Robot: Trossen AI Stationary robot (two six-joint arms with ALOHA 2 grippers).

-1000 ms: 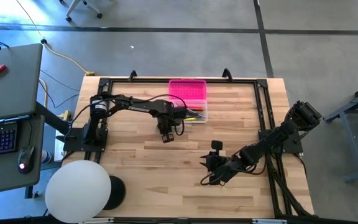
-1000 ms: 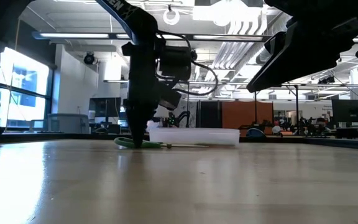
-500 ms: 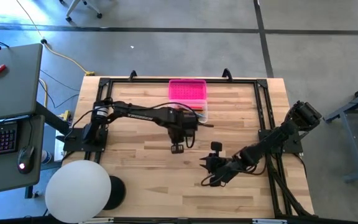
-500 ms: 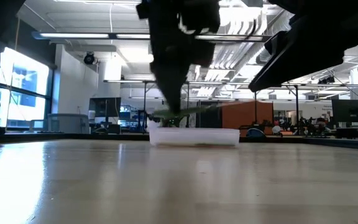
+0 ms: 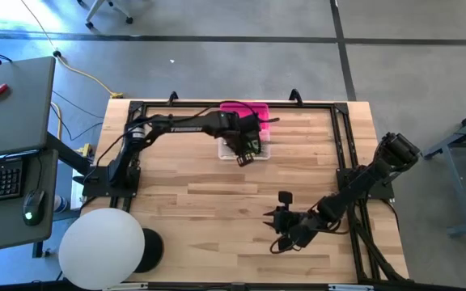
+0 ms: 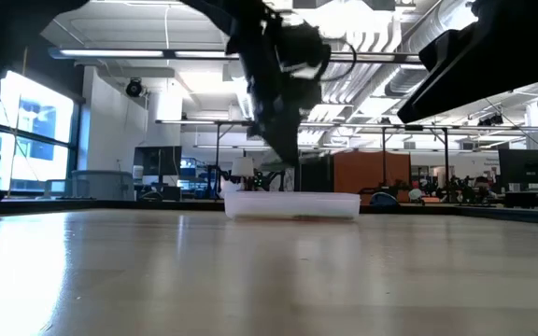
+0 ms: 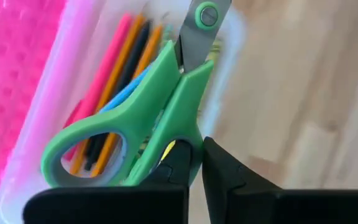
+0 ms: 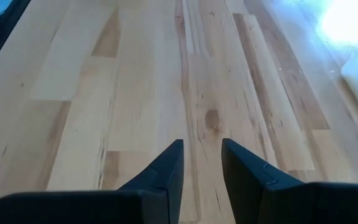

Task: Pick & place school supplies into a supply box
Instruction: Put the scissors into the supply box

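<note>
One pair of green-handled scissors [image 7: 143, 130] is clamped by its handle in the left gripper [image 7: 194, 158], jaws nearly closed, directly over the clear base of one supply box [image 7: 229, 81] beside its pink lid [image 7: 11, 74]. Several pens and pencils [image 7: 114, 87] lie inside; exact count unclear. The right gripper [image 8: 202, 163] hovers slightly parted, empty, over bare table [image 8: 135, 93].

From overhead, one camera looks straight down on the whole table [image 5: 217, 218] and both my arms. A second sits at tabletop height, facing level across it into the room. My left wrist camera peers closely into the supply box [image 7: 36, 81], which the overhead and low views share.
</note>
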